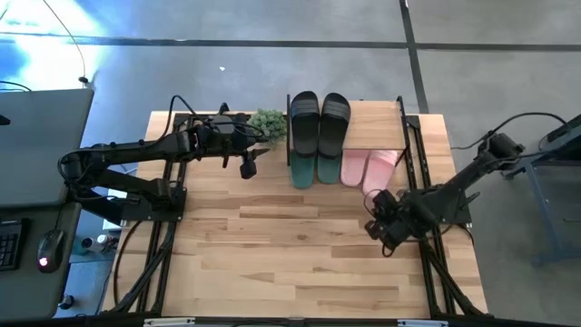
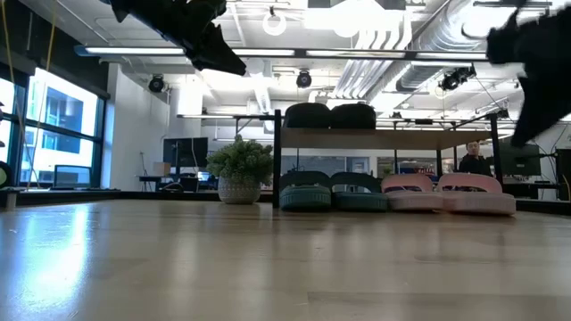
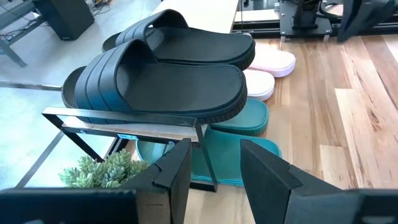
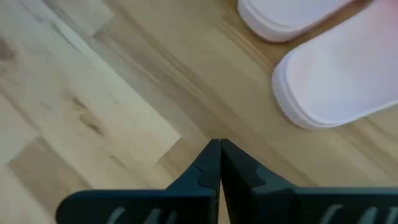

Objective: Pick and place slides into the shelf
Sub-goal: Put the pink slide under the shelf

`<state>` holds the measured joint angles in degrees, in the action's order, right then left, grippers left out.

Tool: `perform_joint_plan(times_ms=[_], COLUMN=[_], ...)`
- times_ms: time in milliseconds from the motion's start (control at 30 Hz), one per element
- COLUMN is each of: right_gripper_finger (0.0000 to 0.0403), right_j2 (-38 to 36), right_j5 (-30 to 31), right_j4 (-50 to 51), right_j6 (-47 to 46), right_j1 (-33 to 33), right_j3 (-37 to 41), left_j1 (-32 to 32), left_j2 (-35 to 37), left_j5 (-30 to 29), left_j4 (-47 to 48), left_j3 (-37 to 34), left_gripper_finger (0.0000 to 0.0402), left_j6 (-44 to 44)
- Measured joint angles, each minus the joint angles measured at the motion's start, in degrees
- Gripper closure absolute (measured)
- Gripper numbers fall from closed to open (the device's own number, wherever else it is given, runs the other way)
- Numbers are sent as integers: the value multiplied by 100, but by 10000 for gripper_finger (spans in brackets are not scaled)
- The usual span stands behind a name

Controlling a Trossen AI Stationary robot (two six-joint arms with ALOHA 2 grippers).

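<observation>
The shelf [image 1: 374, 113] stands at the far edge of the table [image 1: 300, 254], just beside a small potted plant [image 1: 268, 123]. The black pair [image 1: 319, 123] of slides lies on the top board of the shelf, side by side. Under the board, on the table, the teal-green pair [image 1: 313, 169] lies below the black one, and the pale pink pair [image 1: 369, 167] lies next to it on the right side; the heels of both lower pairs come out a little toward the front.

The right gripper [image 4: 219, 163] is above the table in front of the shelf, near the heels of the pink slides but not touching them. Its two fingers are pressed together with nothing between them. In the right wrist view the rounded ends of the two pink slides lie just beyond the finger tips, on the bare wood.

The left gripper [image 3: 214, 167] is raised beside the plant, at the left end of the shelf. Its fingers stand partly apart and hold nothing. The black pair and the teal-green pair lie just ahead of it, apart from the fingers
</observation>
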<state>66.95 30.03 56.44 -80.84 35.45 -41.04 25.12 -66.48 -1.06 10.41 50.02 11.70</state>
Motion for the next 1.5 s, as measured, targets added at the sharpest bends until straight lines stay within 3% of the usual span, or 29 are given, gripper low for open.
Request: perform_joint_plan(times_ms=[233, 467, 900, 1133, 1500], right_gripper_finger=[403, 403, 403, 403, 403], right_j2=[302, 574, 584, 584, 583], right_j5=[489, 427, 221, 492, 399], right_j4=[-783, -911, -1468, -1309, -1107], right_j6=[-552, -909, -768, -1073, -1031], right_j1=[71, -57, -720, -1086, -1690], right_j3=[815, 1017, 1595, 1658, 1658], left_j1=[-1, -1, 0, -1, -1], left_j2=[0, 1, 0, 0, 0], left_j5=[0, 0, 2, 1, 0], left_j4=[0, 0, 0, 0, 0], left_j3=[0, 0, 0, 0, 0], left_gripper_finger=[279, 279, 279, 279, 279], left_j6=[0, 0, 0, 0, 0])
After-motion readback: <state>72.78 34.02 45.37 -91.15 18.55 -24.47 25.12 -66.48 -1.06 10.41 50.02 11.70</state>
